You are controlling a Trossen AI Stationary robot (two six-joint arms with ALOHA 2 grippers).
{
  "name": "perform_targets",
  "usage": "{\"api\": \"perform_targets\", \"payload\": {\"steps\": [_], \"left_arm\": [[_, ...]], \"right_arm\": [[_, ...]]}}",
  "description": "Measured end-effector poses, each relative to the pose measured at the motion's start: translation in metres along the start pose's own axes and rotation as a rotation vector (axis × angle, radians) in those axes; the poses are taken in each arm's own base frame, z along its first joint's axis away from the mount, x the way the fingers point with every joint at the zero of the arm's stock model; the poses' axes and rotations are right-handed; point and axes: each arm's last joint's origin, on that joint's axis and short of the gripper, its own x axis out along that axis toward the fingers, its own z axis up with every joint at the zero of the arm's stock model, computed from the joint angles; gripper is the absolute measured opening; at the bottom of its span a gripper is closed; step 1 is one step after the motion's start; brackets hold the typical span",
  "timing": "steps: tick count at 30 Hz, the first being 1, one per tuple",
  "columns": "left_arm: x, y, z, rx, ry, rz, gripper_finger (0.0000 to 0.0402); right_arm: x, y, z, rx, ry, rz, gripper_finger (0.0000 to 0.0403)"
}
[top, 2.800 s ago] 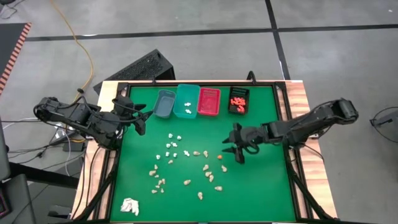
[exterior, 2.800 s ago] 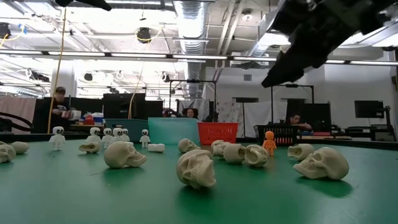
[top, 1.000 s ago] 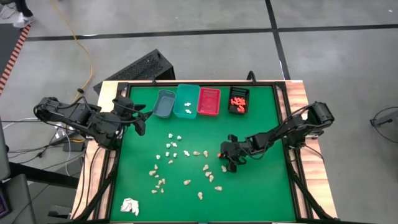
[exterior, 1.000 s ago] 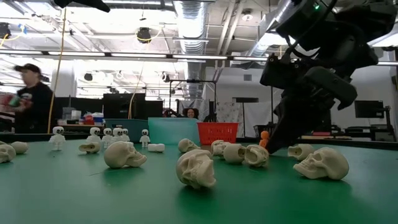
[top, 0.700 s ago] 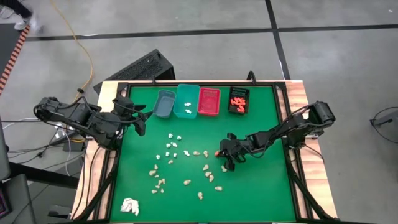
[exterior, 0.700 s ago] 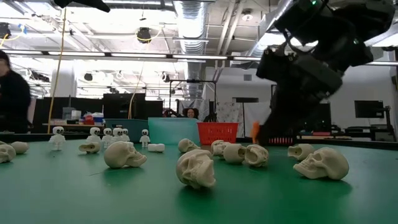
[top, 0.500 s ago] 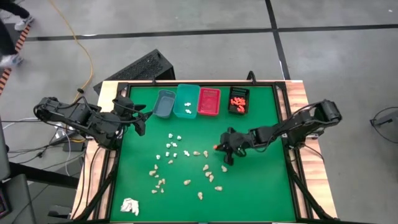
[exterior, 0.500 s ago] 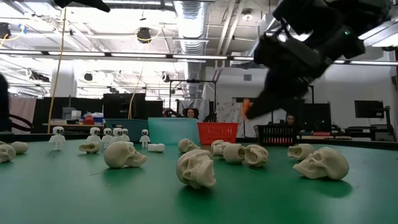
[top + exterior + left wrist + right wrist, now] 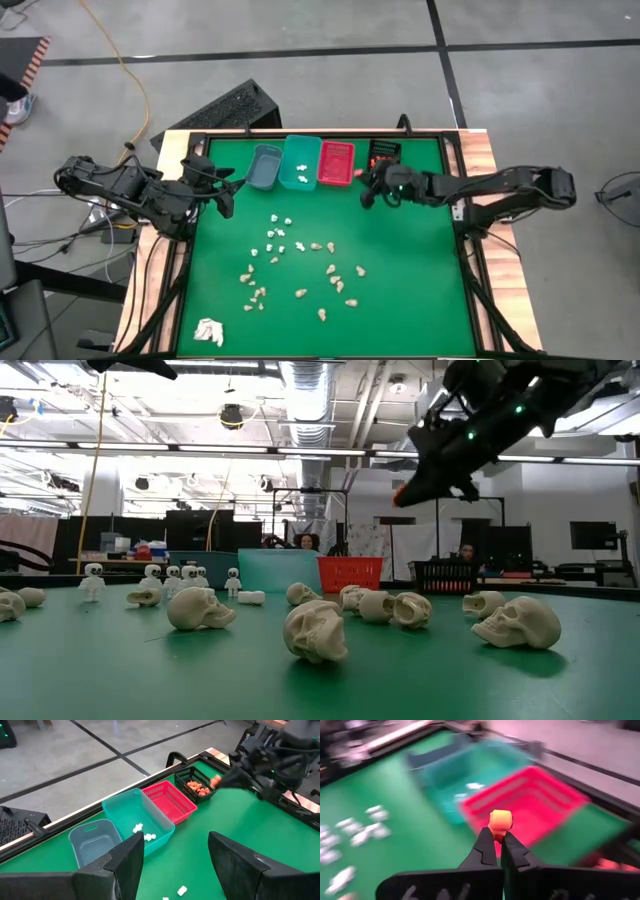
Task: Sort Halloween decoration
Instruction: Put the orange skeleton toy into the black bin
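My right claw [image 9: 363, 186] raised above bench [image 9: 420, 290], fingers clamped on orange piece [image 9: 500, 819], at 3 o'clock of red bin [image 9: 336, 162], 9 o'clock of black bin [image 9: 382, 152]. My left claw [image 9: 228, 192] parked at bench's 10 o'clock corner, jaws wide apart, nothing held. Skulls [image 9: 335, 279] and white figures [image 9: 277, 232] scattered centre to 7 o'clock. Bench open from 3 to 5 o'clock. My right arm covers near edge of black bin; contents partly hidden. Paper wad [image 9: 208, 331] at 7 o'clock edge.

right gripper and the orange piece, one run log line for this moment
right gripper: shut on orange piece | raised near red bin | left gripper: open, waiting at table's left edge
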Motion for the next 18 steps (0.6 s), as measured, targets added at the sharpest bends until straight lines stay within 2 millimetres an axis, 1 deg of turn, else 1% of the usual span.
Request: {"api": "perform_targets", "payload": {"steps": [4, 6, 11, 14, 18], "left_arm": [[0.000, 0.000, 0.000, 0.000, 0.000, 0.000, 0.0210], [0.000, 0.000, 0.000, 0.000, 0.000, 0.000, 0.0210], [0.000, 0.000, 0.000, 0.000, -0.007, 0.009, 0.0210], [0.000, 0.000, 0.000, -0.001, -0.011, 0.012, 0.0210], [0.000, 0.000, 0.000, 0.000, -0.012, 0.013, 0.0210]], "right_arm": [[0.008, -0.025, 0.001, 0.090, 0.039, -0.137, 0.0001], [0.011, -0.036, -0.002, 0.130, 0.079, -0.198, 0.0002], [0.013, -0.056, -0.006, 0.163, 0.155, -0.305, 0.0011], [0.013, -0.062, -0.008, 0.135, 0.193, -0.314, 0.0032], [0.013, -0.065, -0.008, 0.127, 0.206, -0.325, 0.0081]]}}
